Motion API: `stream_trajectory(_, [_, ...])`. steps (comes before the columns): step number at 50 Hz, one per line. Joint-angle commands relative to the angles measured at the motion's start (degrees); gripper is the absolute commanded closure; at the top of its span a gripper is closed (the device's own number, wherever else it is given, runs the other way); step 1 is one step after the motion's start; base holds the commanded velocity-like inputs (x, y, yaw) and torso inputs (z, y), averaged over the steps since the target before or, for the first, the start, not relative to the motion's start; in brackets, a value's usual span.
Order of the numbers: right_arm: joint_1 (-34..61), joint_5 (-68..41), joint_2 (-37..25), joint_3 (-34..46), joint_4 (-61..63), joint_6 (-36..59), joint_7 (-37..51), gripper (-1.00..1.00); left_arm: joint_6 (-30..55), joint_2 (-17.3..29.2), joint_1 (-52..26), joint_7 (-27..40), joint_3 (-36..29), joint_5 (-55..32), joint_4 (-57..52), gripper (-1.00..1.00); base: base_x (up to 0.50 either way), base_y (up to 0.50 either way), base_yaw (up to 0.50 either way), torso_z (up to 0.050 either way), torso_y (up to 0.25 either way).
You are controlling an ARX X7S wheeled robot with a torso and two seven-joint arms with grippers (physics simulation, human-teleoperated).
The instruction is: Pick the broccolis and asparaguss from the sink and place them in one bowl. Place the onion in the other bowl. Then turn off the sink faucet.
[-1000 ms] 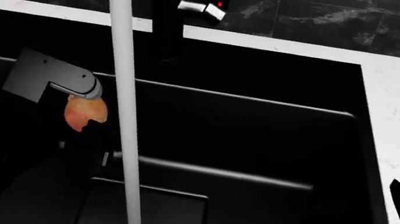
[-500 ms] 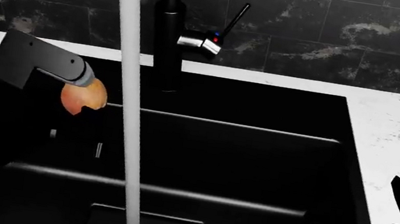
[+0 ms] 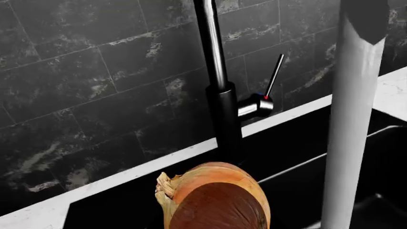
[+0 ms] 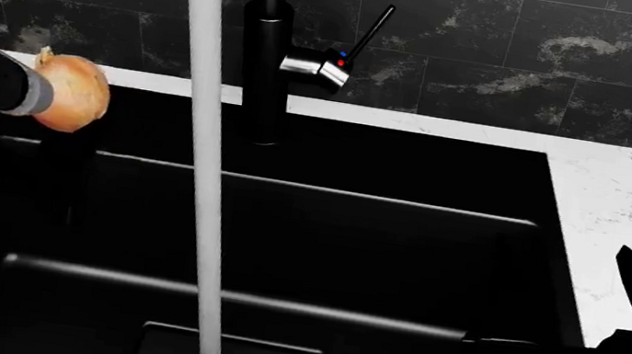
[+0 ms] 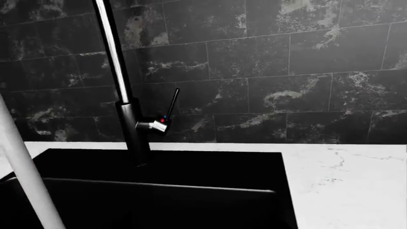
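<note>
Evidently the left gripper (image 4: 54, 103) is holding the onion (image 4: 70, 92) aloft over the sink's (image 4: 294, 151) left rim, gripping its firm round middle (papery skin probably slips), while the right fingers' state is staying unclear.

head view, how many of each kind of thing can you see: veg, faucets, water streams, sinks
onion: 1, at the end of the left arm, above the sink's left side
sink faucet: 1, lever raised
water stream: 1, running
sink: 1
broccoli, asparagus, bowls: 0 in view
total: 4
</note>
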State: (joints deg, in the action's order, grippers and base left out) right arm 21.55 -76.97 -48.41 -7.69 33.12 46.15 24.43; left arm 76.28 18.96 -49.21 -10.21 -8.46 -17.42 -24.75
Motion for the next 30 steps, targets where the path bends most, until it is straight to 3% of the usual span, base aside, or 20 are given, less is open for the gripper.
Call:
stream_trajectory(1, [0.46, -2.08, -0.94, -0.30, 1.05, 0.87, 1.86, -1.00, 2.26, 2.87, -0.31, -1.81, 5.38, -2.43, -3.16, 1.00, 0.00, 0.00, 0.00, 0.000, 0.000])
stream_trajectory(16, [2.25, -3.01, -1.05, 0.41, 1.03, 1.29, 2.89, -1.00, 2.16, 2.29, 0.86, -1.11, 5.20, -2.73, -3.35, 1.00, -0.31, 0.02, 0.00, 0.000, 0.000])
stream_trajectory(30, [4.35, -1.65, -0.84, 2.84, 0.65, 2.06, 2.37, -1.00, 4.42, 3.57, 0.23, -2.00, 7.91, -4.46, -5.64, 1.00, -0.16, 0.27, 0.00, 0.000, 0.000])
